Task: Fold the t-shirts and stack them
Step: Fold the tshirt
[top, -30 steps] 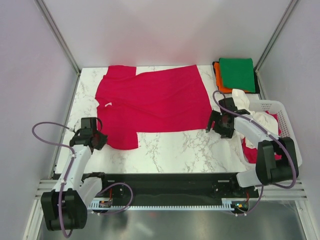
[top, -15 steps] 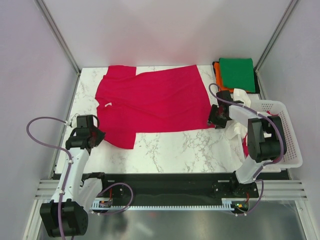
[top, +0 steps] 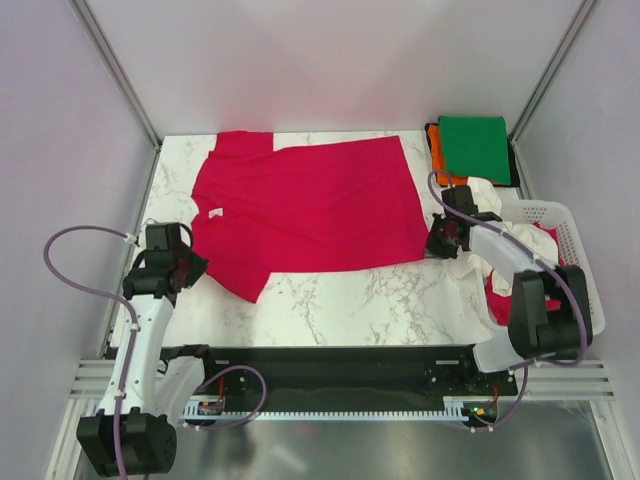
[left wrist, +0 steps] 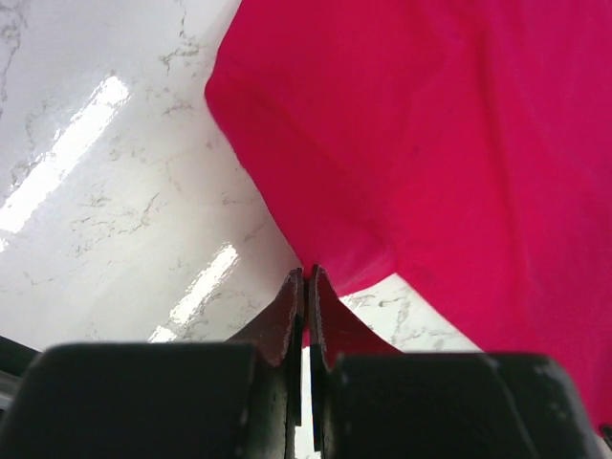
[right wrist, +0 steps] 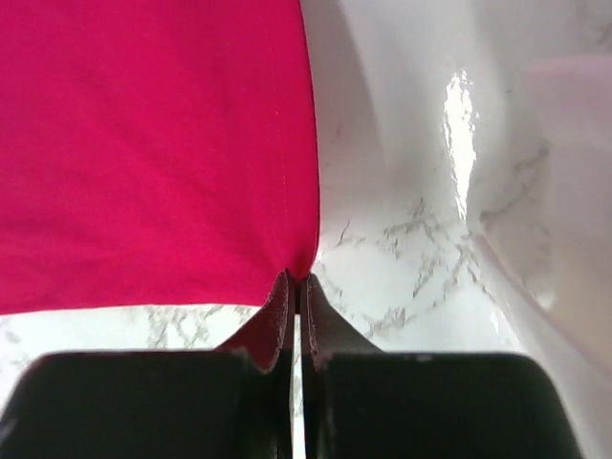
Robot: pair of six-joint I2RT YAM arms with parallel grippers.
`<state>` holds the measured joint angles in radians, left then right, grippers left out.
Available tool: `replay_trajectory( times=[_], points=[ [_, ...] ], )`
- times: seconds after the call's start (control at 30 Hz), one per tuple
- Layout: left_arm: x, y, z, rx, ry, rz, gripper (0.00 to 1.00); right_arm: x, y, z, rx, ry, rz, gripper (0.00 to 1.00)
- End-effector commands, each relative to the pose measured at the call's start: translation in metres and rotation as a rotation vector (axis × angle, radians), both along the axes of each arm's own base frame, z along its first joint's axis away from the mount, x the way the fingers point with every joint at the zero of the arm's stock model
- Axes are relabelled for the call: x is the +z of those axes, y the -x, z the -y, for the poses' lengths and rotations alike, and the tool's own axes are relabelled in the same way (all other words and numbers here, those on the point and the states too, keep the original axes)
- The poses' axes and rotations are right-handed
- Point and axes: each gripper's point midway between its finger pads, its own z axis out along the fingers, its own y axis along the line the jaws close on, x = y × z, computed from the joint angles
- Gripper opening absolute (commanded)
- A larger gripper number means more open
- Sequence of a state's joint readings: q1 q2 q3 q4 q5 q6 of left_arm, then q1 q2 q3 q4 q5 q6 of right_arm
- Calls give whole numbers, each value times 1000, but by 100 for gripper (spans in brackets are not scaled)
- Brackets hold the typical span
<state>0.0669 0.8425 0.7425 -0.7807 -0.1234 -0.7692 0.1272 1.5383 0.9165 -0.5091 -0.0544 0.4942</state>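
A large crimson t-shirt (top: pixel 310 205) lies spread flat across the marble table, collar to the left. My left gripper (top: pixel 190 268) is shut on the shirt's near left sleeve edge. In the left wrist view the jaws (left wrist: pixel 306 277) are pressed together with red cloth (left wrist: pixel 449 143) pinched at their tips. My right gripper (top: pixel 433 244) is shut on the shirt's near right hem corner. The right wrist view shows that corner (right wrist: pixel 301 258) caught between the closed tips (right wrist: pixel 295 279). A folded green t-shirt (top: pixel 475 148) sits on a folded orange one (top: pixel 440 165) at the back right.
A white slotted basket (top: pixel 578 250) stands at the right edge, holding a white t-shirt (top: pixel 482 262) that spills onto the table, and some red cloth (top: pixel 500 305). Grey walls and metal posts enclose the table on three sides.
My right gripper has closed on the shirt's hem corner. The left gripper, still shut on the sleeve, has lifted a little, pulling the shirt flatter.
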Motion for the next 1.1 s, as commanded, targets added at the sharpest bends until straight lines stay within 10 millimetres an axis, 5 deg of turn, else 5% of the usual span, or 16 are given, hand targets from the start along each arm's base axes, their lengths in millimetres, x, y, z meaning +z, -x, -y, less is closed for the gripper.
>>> replay_trajectory(
  times=[0.0,0.1,0.33,0.5,0.67,1.07],
  points=[
    [36,2,1,-50,-27,64,2,42,12,4,-21,-3,78,0],
    [55,7,-4,-76,-77,86,2,64,34,5,-46,-20,107,0],
    [85,13,-13,-110,-164,101,2,76,77,-3,-54,-102,94,0],
    [109,-6,-18,-151,-229,141,2,78,79,-2,-61,-100,89,0],
    [115,-49,-4,-271,-196,152,2,94,41,-4,-63,-85,133,0],
    [80,-170,-8,-348,-175,25,2,105,-69,5,-83,28,173,0]
  ],
)
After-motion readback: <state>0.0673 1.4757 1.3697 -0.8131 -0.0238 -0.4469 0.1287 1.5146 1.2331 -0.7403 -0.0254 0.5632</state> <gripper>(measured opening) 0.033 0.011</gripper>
